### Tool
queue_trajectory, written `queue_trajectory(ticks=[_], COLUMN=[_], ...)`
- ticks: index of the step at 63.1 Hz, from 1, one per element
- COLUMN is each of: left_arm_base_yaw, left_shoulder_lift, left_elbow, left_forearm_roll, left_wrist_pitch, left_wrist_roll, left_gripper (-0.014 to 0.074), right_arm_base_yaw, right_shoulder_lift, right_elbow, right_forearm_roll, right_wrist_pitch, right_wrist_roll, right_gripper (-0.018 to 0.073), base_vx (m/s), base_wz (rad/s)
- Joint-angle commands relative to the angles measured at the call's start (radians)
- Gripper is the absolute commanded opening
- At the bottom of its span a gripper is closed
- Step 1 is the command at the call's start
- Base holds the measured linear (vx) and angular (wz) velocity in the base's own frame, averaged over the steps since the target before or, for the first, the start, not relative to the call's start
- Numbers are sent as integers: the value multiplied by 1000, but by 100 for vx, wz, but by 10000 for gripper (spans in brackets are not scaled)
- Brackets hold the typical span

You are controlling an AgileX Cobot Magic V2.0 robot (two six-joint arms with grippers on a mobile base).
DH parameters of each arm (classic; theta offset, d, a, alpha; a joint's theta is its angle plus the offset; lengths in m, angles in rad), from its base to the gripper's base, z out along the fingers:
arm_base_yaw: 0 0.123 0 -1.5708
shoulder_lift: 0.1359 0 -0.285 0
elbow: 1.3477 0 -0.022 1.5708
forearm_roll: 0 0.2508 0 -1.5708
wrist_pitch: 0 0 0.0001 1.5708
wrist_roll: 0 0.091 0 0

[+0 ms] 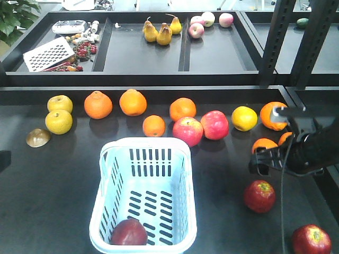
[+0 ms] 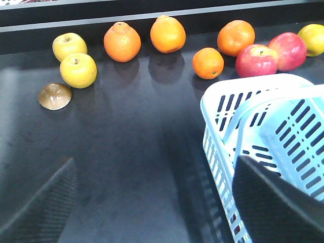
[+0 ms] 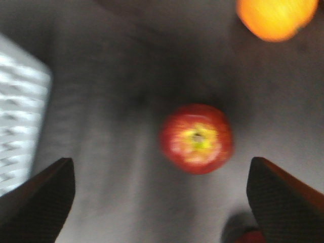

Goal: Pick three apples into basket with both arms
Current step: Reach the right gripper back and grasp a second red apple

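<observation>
The pale blue basket (image 1: 143,153) stands at the front middle of the table and holds one dark-red apple (image 1: 128,233). Two more dark-red apples lie to its right, one nearer the basket (image 1: 259,196) and one at the front right corner (image 1: 311,239). My right gripper (image 1: 258,163) is open at table level just behind the nearer one. In the right wrist view this apple (image 3: 196,138) lies ahead of the open, empty gripper (image 3: 159,202), and the image is blurred. My left gripper (image 2: 157,212) is open and empty at the table's left edge.
Oranges (image 1: 98,104), yellow fruit (image 1: 59,121) and two lighter pink-red apples (image 1: 187,130) line the table's back. A brown half-round object (image 1: 38,137) lies at left. Oranges (image 1: 264,144) sit beside the right arm. A rear tray holds pears (image 1: 157,32).
</observation>
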Motion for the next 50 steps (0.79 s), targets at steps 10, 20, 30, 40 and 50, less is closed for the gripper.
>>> queue_trajectory(ticks=[10, 20, 30, 40, 50], left_arm_base_yaw=[2, 2, 2, 2, 2], left_shoulder_lift=[-5, -5, -5, -5, -5], left_elbow=[-27, -27, -27, -27, -27], left_forearm_roll=[-5, -5, -5, -5, -5], left_wrist_pitch=[-60, -60, -60, -60, -60], left_wrist_roll=[-10, -10, -10, -10, -10], left_gripper=[588, 588, 588, 588, 588], right_arm_base_yaw=[-16, -16, -16, -16, -16], right_shoulder_lift=[173, 305, 421, 463, 420], right_elbow=[-50, -113, -139, -136, -136], right_forearm_roll=[8, 55, 66, 73, 73], right_wrist_pitch=[-214, -204, -158, -130, -109], right_wrist_roll=[-37, -50, -50, -49, -48], right_gripper=[608, 578, 556, 479, 272], base_vx=[0, 0, 0, 0, 0], base_wz=[0, 0, 0, 0, 0])
